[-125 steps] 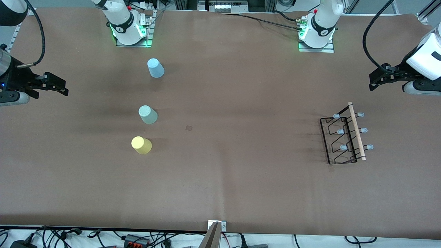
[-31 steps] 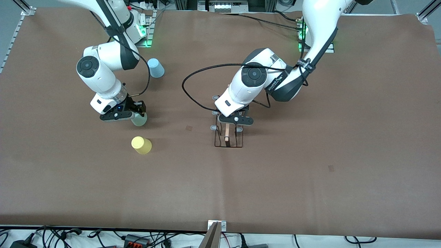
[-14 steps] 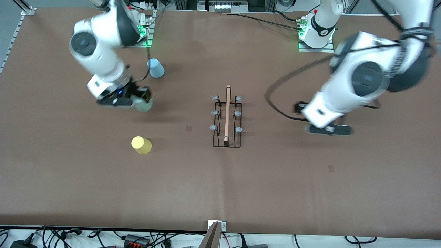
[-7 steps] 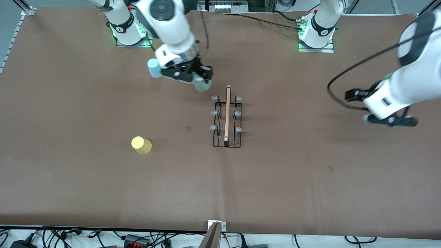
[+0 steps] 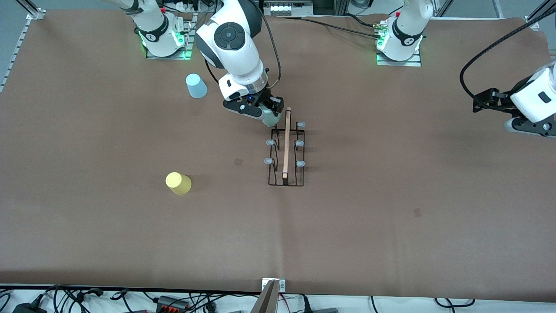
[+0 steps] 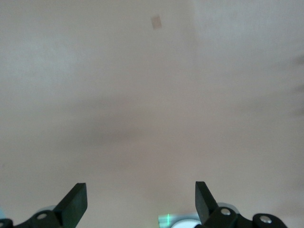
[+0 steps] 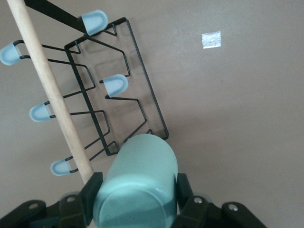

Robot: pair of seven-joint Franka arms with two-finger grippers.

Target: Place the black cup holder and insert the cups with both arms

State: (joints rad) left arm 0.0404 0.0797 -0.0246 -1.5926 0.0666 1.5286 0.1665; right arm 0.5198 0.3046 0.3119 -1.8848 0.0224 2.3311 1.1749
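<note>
The black cup holder [image 5: 286, 152] stands mid-table with its wooden rod handle [image 5: 286, 143] on top; it also shows in the right wrist view [image 7: 95, 90]. My right gripper [image 5: 266, 114] is shut on the pale green cup [image 5: 271, 118], also seen in the right wrist view [image 7: 137, 185], over the holder's end toward the robots' bases. The yellow cup [image 5: 178, 183] and the light blue cup [image 5: 196, 85] stand upside down toward the right arm's end. My left gripper [image 5: 488, 100] is open and empty, in the air over the left arm's end [image 6: 140, 202].
A small grey tape mark [image 5: 238, 161] lies between the yellow cup and the holder, another [image 5: 417, 212] toward the left arm's end. The arm bases [image 5: 165, 39] [image 5: 399, 43] stand along the table's edge.
My right gripper carried the pale green cup from beside the light blue cup to the holder's end. My left arm drew back and up toward its end of the table.
</note>
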